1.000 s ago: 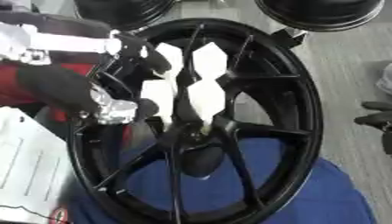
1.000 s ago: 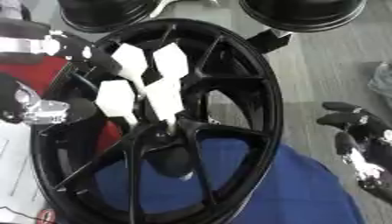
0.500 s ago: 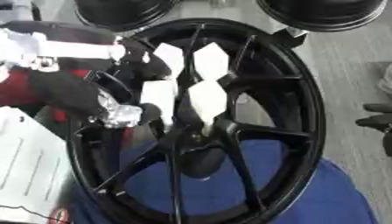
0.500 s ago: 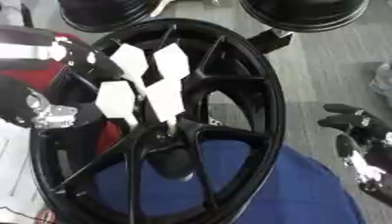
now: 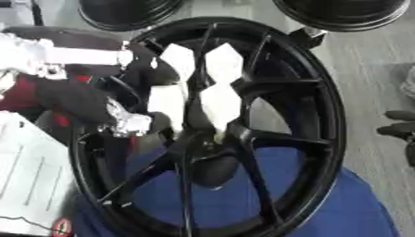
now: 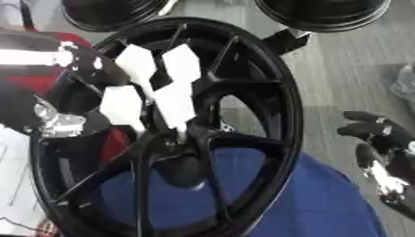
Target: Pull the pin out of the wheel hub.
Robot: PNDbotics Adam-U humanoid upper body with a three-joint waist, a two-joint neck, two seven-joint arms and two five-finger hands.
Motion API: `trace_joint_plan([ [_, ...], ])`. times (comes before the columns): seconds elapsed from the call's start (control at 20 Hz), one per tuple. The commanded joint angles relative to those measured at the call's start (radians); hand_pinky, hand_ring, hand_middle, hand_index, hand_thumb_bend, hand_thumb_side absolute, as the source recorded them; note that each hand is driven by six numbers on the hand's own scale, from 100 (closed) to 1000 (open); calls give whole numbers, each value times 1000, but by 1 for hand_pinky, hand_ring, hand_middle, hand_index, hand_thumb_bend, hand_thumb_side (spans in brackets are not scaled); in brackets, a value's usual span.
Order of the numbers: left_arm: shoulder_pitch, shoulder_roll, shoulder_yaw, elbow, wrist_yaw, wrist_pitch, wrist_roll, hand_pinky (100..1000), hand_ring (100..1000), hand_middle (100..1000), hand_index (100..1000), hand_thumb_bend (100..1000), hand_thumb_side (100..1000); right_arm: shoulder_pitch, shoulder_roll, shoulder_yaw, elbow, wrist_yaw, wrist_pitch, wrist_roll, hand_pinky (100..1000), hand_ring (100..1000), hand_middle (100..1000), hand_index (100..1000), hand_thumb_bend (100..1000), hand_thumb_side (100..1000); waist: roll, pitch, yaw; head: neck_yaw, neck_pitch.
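A large black wheel hub [image 5: 320,115] with thin spokes stands tilted across the middle of both views. My left hand [image 5: 166,99], black with white finger covers, comes in from the left and reaches over the spokes. Its straight fingers [image 5: 219,104] point right, towards the white pieces above the hub's centre boss [image 5: 212,143]. Four large white pieces show at and to the right of the fingertips; I cannot tell whether one of them is the pin. My right hand [image 6: 379,155] hangs at the right edge, off the wheel, with relaxed fingers and nothing in it.
Two more black wheels [image 5: 129,11] [image 5: 340,11] lie at the far edge. A white sheet [image 5: 32,176] is at the lower left, and something red [image 5: 16,95] sits behind my left arm. Blue cloth [image 5: 243,199] lies under the wheel, with grey floor [image 5: 377,69] to its right.
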Motion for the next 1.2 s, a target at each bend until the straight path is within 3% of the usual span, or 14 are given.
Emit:
trace_joint_plan([
  [0.05,-20,9,3,7,-20,9,-17,841,875,826,931,308,633,-5,-11,-3,-21,4,2,0,889,784,856,761,100,503,-2,-13,-2,2,-17],
  [0.7,-36,-12,-12,40,-101,-17,-42,830,860,813,890,331,560,-11,-6,0,-21,3,10,6,890,785,857,762,100,501,0,-9,-4,-10,-61],
  [1.2,-34,-20,-13,62,-117,-16,-37,814,844,796,893,287,543,-14,-3,1,-21,5,17,7,891,785,858,763,100,500,-1,-4,-2,-7,-70],
])
